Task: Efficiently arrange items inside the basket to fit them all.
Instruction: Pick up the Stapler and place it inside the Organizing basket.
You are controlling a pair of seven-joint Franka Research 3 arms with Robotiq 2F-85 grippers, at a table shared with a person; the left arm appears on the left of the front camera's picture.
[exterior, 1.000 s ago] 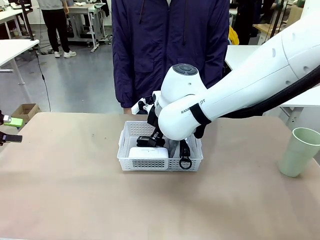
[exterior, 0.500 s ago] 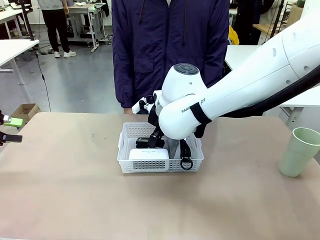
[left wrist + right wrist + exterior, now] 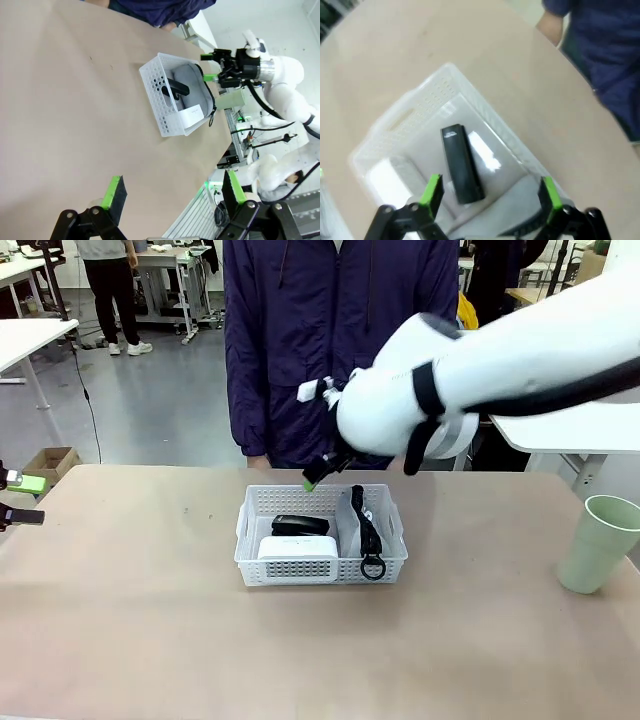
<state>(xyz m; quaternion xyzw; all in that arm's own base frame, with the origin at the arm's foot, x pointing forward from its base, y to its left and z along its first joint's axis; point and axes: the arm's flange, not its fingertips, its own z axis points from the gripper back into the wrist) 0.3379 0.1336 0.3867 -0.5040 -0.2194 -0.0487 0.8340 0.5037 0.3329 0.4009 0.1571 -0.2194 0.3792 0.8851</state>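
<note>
Tan worktop [image 3: 150,620] carries your white basket [image 3: 300,568] at its middle, holding the stapler [image 3: 300,525], white block [image 3: 298,546] and grey pouch [image 3: 350,525]. The green cup [image 3: 598,543] stands well apart near the right edge. Your right tool [image 3: 487,190] hovers above the basket, spread wide and empty; your left tool [image 3: 172,192], also spread and empty, is at the table's left edge. Grey floor [image 3: 150,390] and white tables [image 3: 30,340] lie beyond.

Front camera faces the person [image 3: 340,340]; all 3 views share the basket [image 3: 300,570].

The basket [image 3: 300,570] is glossy white perforated plastic, the stapler [image 3: 300,525] smooth black plastic. The pouch [image 3: 348,530] is soft grey cloth, the paper cup [image 3: 597,545] matt, the table [image 3: 140,620] a matt tan surface.
</note>
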